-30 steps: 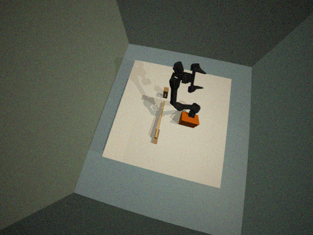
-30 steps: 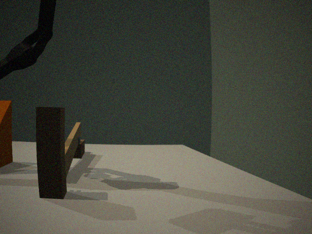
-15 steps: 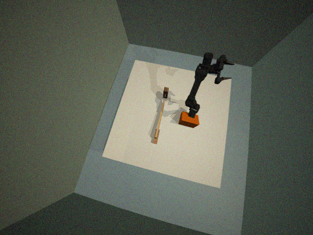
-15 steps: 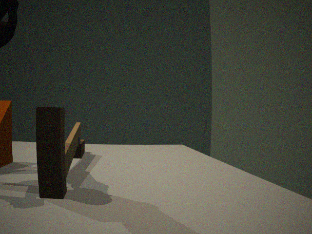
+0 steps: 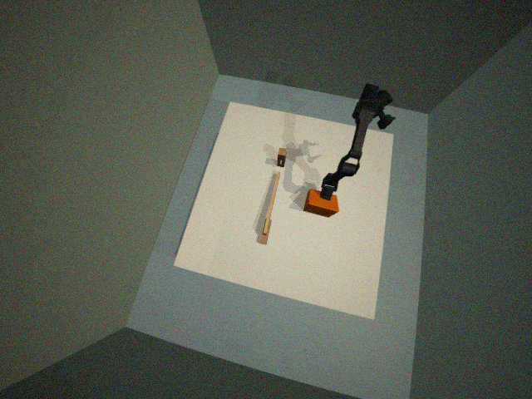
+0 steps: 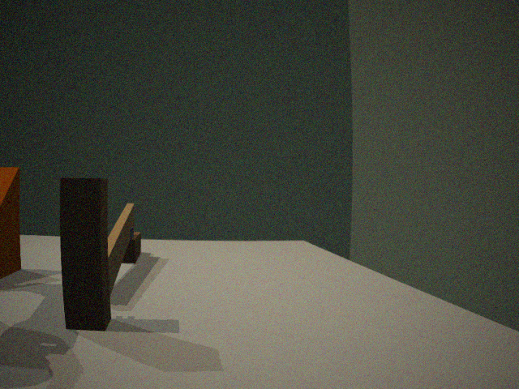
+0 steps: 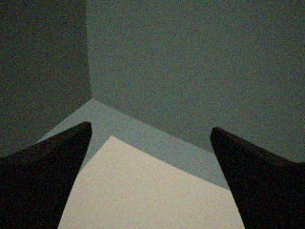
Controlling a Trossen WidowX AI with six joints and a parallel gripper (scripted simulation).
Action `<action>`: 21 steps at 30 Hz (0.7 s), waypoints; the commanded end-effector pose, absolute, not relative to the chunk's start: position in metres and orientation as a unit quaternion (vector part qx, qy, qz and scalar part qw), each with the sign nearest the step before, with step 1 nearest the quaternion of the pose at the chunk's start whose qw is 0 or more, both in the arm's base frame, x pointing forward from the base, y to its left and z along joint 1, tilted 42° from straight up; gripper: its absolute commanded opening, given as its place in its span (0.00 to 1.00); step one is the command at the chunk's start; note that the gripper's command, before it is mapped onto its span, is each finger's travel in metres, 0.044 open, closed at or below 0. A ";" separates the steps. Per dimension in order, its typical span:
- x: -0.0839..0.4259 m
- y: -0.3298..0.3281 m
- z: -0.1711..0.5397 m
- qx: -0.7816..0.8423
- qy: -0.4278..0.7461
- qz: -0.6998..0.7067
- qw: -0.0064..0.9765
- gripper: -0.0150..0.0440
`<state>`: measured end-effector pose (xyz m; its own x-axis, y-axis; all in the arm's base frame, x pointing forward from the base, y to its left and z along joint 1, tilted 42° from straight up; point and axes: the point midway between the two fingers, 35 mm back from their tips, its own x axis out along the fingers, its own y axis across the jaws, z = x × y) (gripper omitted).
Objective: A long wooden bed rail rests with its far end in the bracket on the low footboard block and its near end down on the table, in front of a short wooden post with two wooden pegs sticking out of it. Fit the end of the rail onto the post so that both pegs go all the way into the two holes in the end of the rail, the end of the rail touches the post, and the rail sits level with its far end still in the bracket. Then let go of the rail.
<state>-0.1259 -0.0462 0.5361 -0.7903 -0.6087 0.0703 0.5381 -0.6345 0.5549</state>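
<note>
"On the pale table (image 5: 300, 266) (image 6: 251, 314) (image 7: 152, 191), where does the rail (image 5: 273, 197) (image 6: 120, 246) lie?"

"Its far end rests at the low footboard block (image 5: 263, 240) (image 6: 134, 251); it slopes down toward the upright post (image 5: 282, 152) (image 6: 83, 251). In the top view, a narrow gap separates its near end from the post, so the joint is unmade."

"And the pegs?"

"A small pale peg (image 5: 281, 162) shows on the post's rail-facing side; a second cannot be distinguished."

"What is the state of the gripper (image 5: 391, 107) (image 7: 151, 128)?"

"Its fingers stand wide apart, with nothing between them. It is well apart from the rail, at the end of the black arm (image 5: 361, 133), which rises from an orange block (image 5: 322, 202) (image 6: 10, 226) beside the rail. The wrist view shows a table corner beyond the fingers."
</note>
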 end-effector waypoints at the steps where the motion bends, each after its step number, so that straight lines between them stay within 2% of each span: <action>1: -0.101 -0.110 0.528 0.072 -0.190 -0.894 0.400 1.00; 11: -0.003 -0.211 0.497 0.048 0.008 -0.817 0.575 1.00; 21: 0.127 -0.247 0.447 -0.028 0.180 -0.680 0.710 1.00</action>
